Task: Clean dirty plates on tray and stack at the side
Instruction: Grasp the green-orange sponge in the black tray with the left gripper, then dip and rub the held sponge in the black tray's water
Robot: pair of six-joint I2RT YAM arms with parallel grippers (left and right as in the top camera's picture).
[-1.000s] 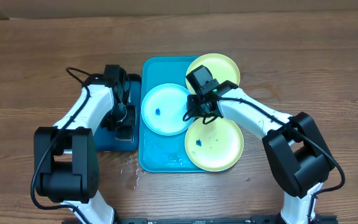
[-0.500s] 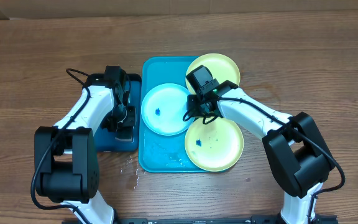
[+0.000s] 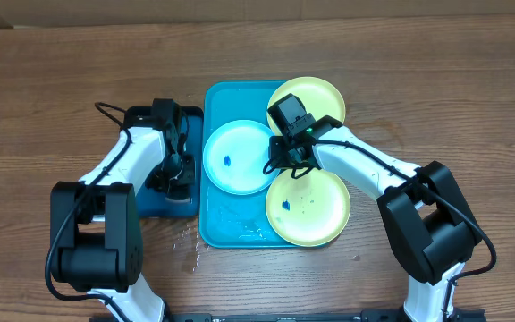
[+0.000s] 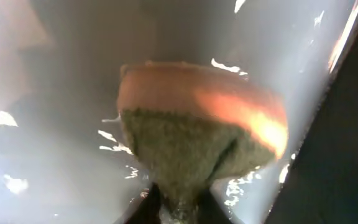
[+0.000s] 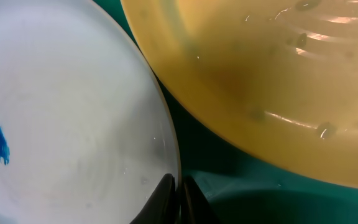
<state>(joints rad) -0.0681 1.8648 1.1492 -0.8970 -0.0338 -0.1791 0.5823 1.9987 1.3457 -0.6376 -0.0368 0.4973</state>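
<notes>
Blue plate (image 3: 237, 156) and two yellow plates (image 3: 307, 100) (image 3: 309, 207) are sitting in the tray (image 3: 231, 231) on the table (image 3: 52, 89). Right tool (image 5: 178, 186) is pinched closed right at the blue plate's rim. Left tool (image 4: 178, 208) is squeezed onto a sponge (image 4: 191, 146) over the dark tray (image 3: 150, 204).

The left arm (image 3: 123, 161) and right arm (image 3: 365, 161) share one build: smooth white link shells between bulky matte-black joint housings. A thin black cable (image 3: 105, 105) loops off the left arm. The right arm carries a boxy black wrist block with a small green light, and its dark, tapered fingers (image 5: 165, 191).
</notes>
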